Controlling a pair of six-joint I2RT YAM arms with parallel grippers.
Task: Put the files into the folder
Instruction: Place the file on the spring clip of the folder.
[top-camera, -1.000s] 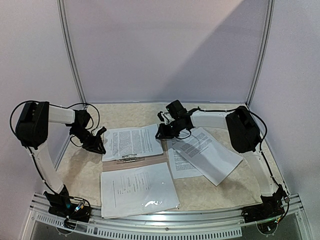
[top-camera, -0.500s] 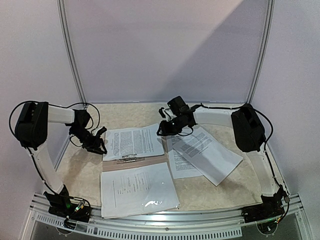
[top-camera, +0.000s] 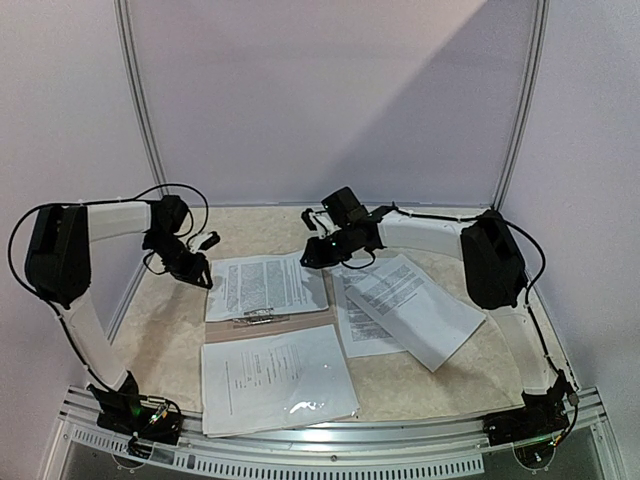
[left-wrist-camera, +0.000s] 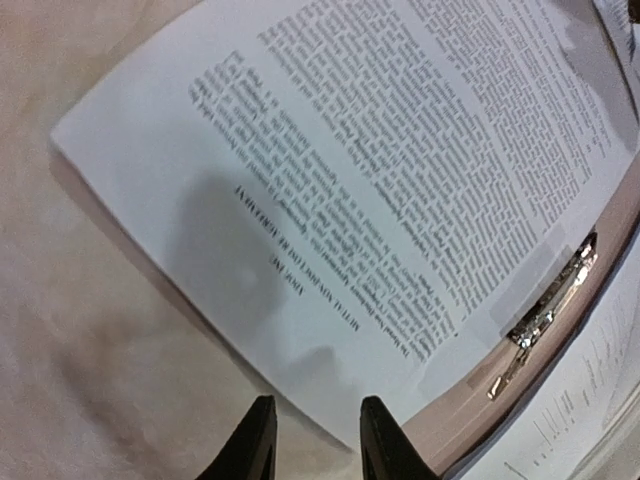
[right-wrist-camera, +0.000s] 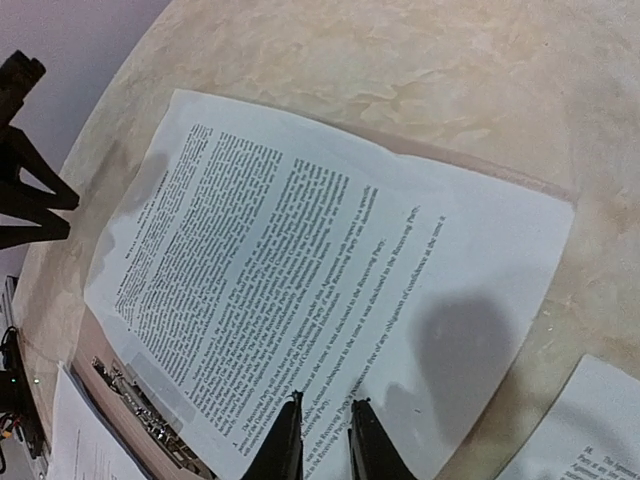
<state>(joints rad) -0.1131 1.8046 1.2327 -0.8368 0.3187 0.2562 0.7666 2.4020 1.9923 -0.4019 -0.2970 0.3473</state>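
Since left gripper hovers slightly parted and right gripper nearly closed — both empty — a low pass could skew the sheet below off the folder.

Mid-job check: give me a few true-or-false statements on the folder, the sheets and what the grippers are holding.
1. The folder lies open, a printed sheet on its far half. True.
2. The left gripper grips that sheet. False: its fingers stand apart with nothing between them.
3. Two loose sheets overlap to the right of the folder. True.
4. The metal clip sits on the loose sheets. False: it lies at the folder's spine.
5. The right gripper carries a sheet. False: it is empty, above the printed sheet.
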